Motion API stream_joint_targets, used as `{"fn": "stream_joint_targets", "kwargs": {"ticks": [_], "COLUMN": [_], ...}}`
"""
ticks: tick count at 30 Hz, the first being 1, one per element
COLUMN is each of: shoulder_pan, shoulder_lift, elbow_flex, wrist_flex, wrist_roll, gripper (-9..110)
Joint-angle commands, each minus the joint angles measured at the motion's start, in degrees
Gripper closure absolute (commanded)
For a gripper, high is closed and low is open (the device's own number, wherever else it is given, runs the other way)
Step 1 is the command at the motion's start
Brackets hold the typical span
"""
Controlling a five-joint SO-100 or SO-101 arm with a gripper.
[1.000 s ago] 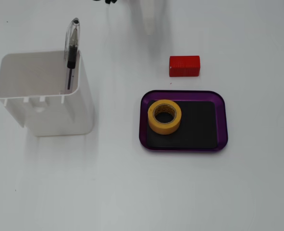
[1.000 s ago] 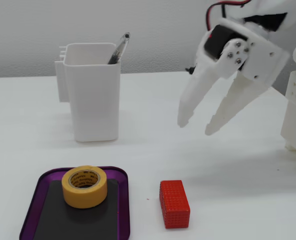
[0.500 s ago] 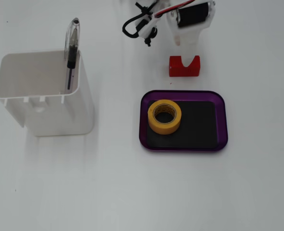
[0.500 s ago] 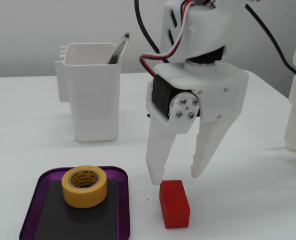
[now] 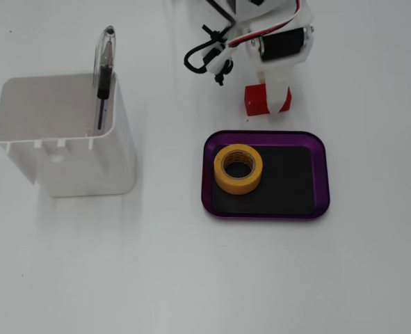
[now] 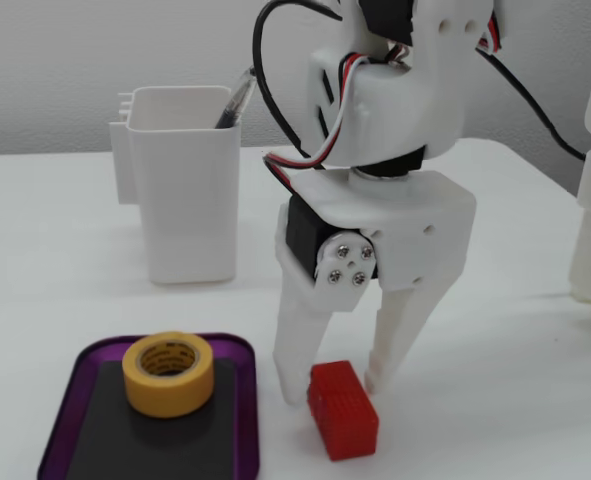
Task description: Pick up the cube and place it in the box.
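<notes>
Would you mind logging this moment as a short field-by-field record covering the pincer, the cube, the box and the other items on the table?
pincer: open, fingers above the cube, tips clear of the table
cube: red, on the table just outside the box, not lifted
box: purple tray, black floor, cube not in it
tape roll: yellow, lying flat inside the box, left part in the top-down fixed view
white container: tall, standing apart from the box, holds a pen

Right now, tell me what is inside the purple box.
The box holds only a yellow tape roll, lying flat on its black floor toward the left in the top-down fixed view. The floor under the roll is hidden.
</notes>
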Motion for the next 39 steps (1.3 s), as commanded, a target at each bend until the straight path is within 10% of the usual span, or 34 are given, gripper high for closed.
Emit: {"fn": "stream_joint_targets", "kwargs": {"ticks": [1,12,39], "shoulder_pan": [0.00,-0.09,0.18], "shoulder_lift": [0.26,1.05,-15.03], "elbow_flex": [3.16,6.42,-32.78], "wrist_flex": [-3.60,-5.89,-5.89], "wrist_roll": [0.18,-0.09,6.50], "gripper": [85,103,102]}}
